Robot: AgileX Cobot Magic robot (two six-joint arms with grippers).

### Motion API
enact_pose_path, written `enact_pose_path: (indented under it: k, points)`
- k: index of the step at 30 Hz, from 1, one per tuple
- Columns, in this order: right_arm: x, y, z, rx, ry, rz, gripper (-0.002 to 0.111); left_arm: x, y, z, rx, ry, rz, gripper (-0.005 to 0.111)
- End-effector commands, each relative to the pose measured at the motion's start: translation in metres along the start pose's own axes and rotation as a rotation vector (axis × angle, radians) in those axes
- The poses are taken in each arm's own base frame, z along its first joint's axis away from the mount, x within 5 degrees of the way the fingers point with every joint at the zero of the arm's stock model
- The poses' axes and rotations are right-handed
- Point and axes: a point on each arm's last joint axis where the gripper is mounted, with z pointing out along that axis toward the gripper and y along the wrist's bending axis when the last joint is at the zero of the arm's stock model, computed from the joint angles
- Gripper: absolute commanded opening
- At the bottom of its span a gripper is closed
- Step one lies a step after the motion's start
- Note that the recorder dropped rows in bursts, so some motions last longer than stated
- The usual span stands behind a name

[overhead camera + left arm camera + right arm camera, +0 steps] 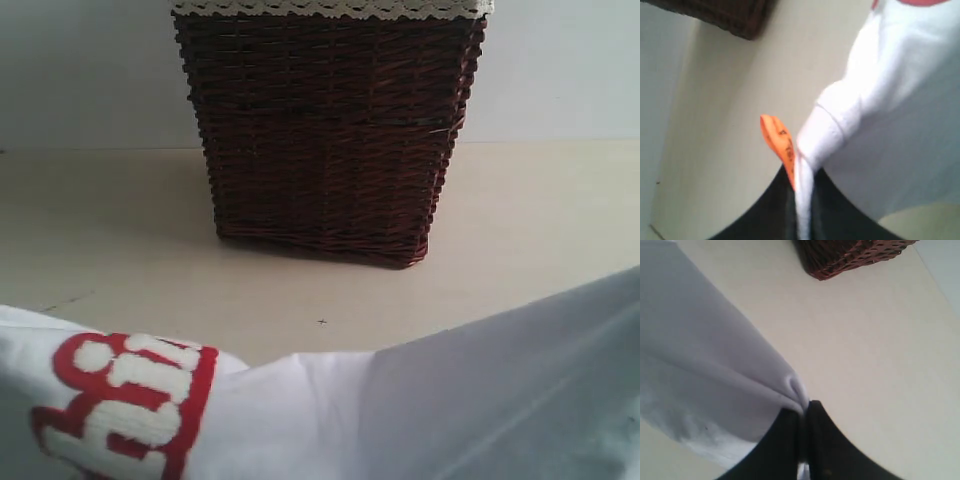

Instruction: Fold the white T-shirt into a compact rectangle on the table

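Exterior view, item one: white T-shirt, raised across the foreground close to the camera, with red-edged lettering at lower left. The table shows behind it, running back to a dark wicker basket with lace trim. Left wrist view: left gripper, jaws together and clamped on a hemmed edge of the shirt, with an orange tag sticking out just beside the pinch. Right wrist view: right gripper, jaws pressed together on a bunched fold of plain cloth that hangs away from it above the tabletop. Step in hand, as judged: carrying a held edge over to lay a fold. Handling note: move both arms level and together so the span between them is taut but not stretched. Let the hanging part meet the table first, then lay the edge flat, well apart from the basket. Not catalogued: neither gripper shows in the exterior view. The shirt's lower part is cut off by the frame, so how much rests on the table cannot be told. Which edge each gripper holds is unclear, the lettering is only partly in view, and the left wrist picture is blurred.
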Motion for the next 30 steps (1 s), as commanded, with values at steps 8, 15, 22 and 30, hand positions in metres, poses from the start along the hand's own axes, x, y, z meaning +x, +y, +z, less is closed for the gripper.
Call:
enact_pose_path:
  k: [8,15,22,30]
  points:
    - [-0.038,-0.014,0.16,0.08,0.131,0.102,0.003,0.034,0.022,0.153,-0.034,0.143,-0.125,0.0]
    - [-0.03,-0.02,0.221,0.276,0.182,0.126,0.032,0.074,0.047,0.184,-0.192,0.139,-0.317,0.0]
    - [-0.023,-0.029,0.24,0.469,0.165,0.276,0.068,0.087,0.049,0.208,-0.228,0.114,-0.464,0.0]
    - [-0.036,-0.023,0.22,0.308,0.095,0.283,0.04,0.08,0.062,0.202,-0.344,0.022,-0.474,0.0]
